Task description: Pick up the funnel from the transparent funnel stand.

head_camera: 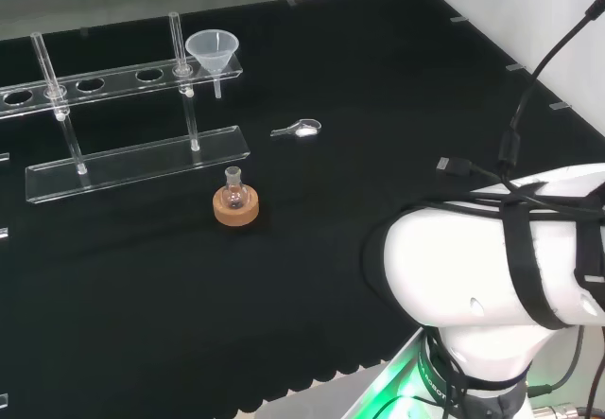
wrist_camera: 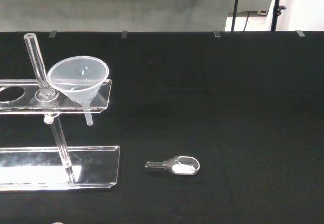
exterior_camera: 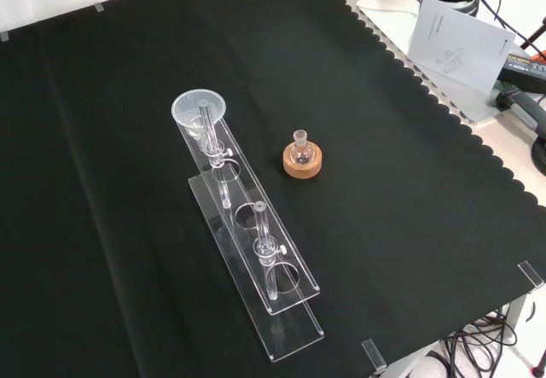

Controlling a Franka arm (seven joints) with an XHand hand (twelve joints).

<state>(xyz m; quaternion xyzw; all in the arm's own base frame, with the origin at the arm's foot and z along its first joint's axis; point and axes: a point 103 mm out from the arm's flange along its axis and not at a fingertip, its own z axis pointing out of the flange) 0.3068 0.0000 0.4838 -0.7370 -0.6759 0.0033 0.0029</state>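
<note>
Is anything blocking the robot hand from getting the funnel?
Probably not. The funnel sits in the end hole of the clear stand, open above; only the stand's upright rod stands close beside it.

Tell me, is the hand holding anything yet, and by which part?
Cannot be told for the hand itself. The funnel sits untouched in the end hole of the transparent funnel stand, nothing gripping its rim or stem.
</note>
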